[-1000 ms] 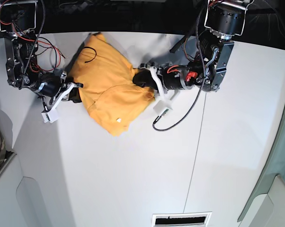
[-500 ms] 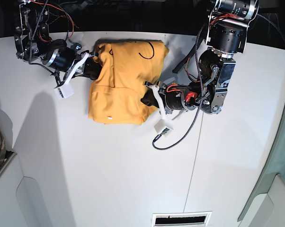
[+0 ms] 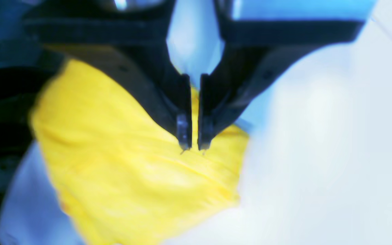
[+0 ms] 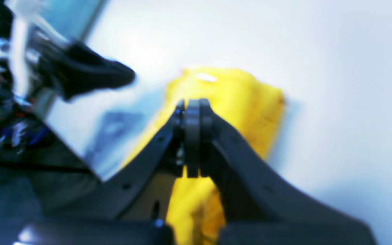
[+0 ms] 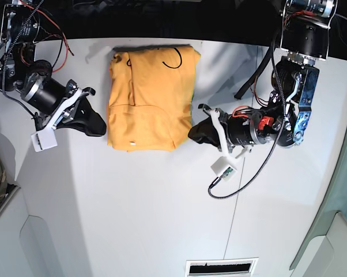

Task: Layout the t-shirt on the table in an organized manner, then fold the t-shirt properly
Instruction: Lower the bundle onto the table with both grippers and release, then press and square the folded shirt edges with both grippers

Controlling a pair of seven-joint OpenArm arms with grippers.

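As it looks from the base view, shirt spot: the t-shirt [image 5: 150, 86] lies on the far middle of the table [image 5: 133, 208], bunched into a rough rectangle, not spread out at all.
Long axis: runs from the far table edge toward the near side, only a bit longer than it is wide.
Left gripper [image 5: 192, 134]: sits at the shirt's near corner on the base view's right, hovering clear of the cloth. In the wrist view the fingers are almost together with a thin slit, tips in the air above the yellow fabric. It reads to me as closed on nothing.
Right gripper [image 5: 101, 130]: fingers pressed flat together with nothing visible between them. It's just beside the opposite edge, and I can't make out any contact.
Nearer arm: the left one, I'd say, since it's lower over the table.
What the next move turns on: the shirt lies between the two grippers, so each one has to go inward for an edge and then pull outward, across the long axis, to open it up.
Material: soft matte orange-yellow cloth, several layers deep, with low ridges and wrinkles.
Details: dark neckline trim [image 5: 174, 57] curls at the far end and a small white tag [image 5: 132, 142] sits near the front edge.
Table surface: smooth white with thin dark seams, so the cloth should slide easily.
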